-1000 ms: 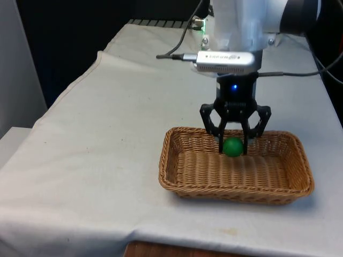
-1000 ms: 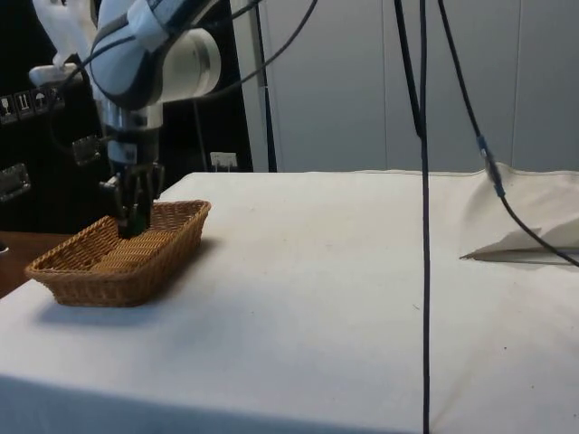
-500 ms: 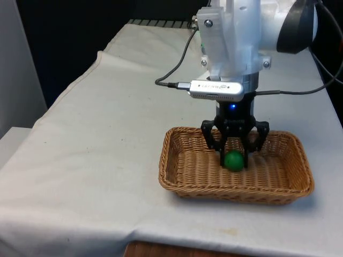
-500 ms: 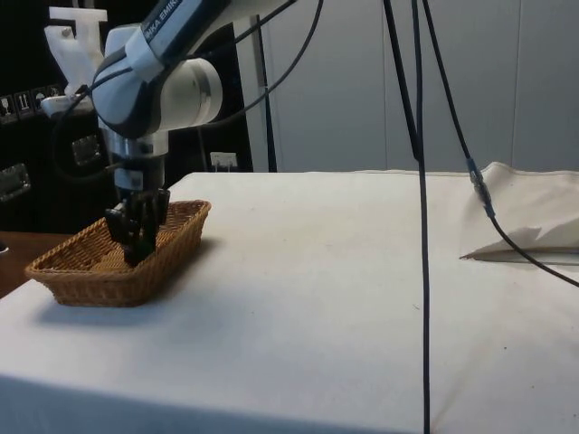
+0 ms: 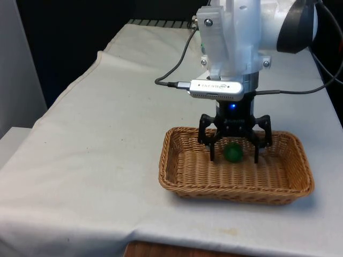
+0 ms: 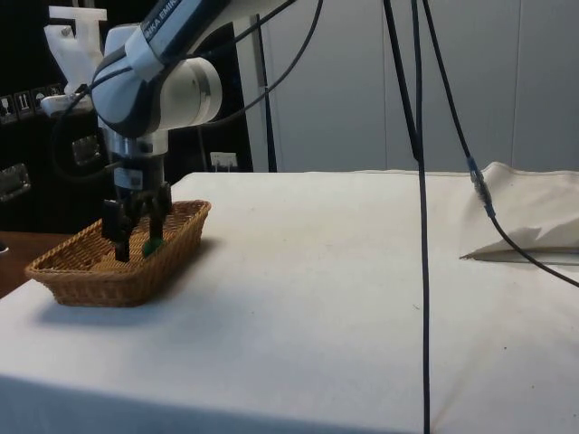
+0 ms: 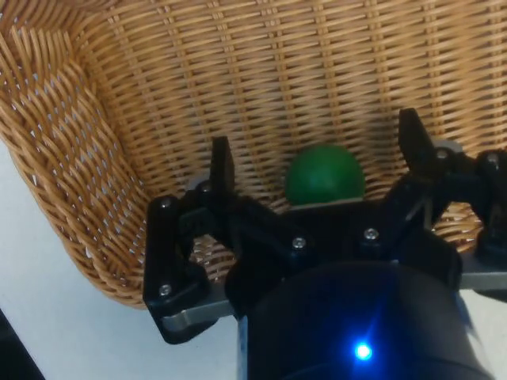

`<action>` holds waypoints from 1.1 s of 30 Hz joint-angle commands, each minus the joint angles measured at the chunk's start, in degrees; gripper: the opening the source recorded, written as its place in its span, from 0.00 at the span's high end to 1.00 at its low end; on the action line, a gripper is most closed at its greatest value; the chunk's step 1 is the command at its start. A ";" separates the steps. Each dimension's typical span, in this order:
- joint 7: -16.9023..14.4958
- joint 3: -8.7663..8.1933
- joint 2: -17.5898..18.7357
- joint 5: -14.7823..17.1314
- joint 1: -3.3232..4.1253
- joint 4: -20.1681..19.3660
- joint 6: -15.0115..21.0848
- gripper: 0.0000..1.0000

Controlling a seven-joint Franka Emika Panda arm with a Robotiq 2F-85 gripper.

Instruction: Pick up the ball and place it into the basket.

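Note:
A small green ball lies on the floor of the woven wicker basket, towards its far side. My black gripper hangs low inside the basket, open, with one finger on either side of the ball and neither touching it. From the side, the ball peeks out behind the basket's wall, just under the spread fingers. In the wrist view the ball sits free between the fingertips, resting on the weave of the basket.
The basket stands near the table's front edge at the front view's right. White cloth spreads bare to the front view's left. Black cables hang down across the side view, and a fold of cloth lies at that view's right.
The gripper came down into the basket with the ball, then its fingers spread apart. The ball left the grip and now rests on the basket floor.

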 commanded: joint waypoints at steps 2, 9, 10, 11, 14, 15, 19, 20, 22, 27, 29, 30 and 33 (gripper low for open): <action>-0.11 0.06 -0.06 0.06 -0.11 0.11 -0.29 0.00; 0.97 -0.80 -1.72 -0.57 0.86 -0.52 -1.03 0.00; 1.20 -0.86 -2.01 -0.74 1.03 -0.57 -1.20 0.00; 1.43 -0.92 -2.35 -0.97 1.09 -0.63 -1.38 0.00; 2.86 -0.86 -3.95 -2.18 1.49 -1.20 -2.01 0.00; 3.15 -0.80 -4.30 -2.41 1.55 -1.38 -2.06 0.00; 4.41 -0.86 -6.07 -3.38 2.12 -2.12 -2.52 0.00; 4.76 -0.80 -6.53 -3.72 2.23 -2.41 -2.69 0.00; 5.39 -0.74 -7.51 -4.24 2.46 -2.92 -2.86 0.00; 6.30 -0.80 -9.51 -5.04 3.04 -4.18 -3.38 0.00; 7.05 -0.80 -11.34 -5.90 3.32 -5.44 -3.55 0.00; 7.28 -0.74 -11.86 -6.19 3.44 -5.90 -3.55 0.00; 7.79 -0.69 -13.69 -6.88 3.67 -7.45 -3.55 0.00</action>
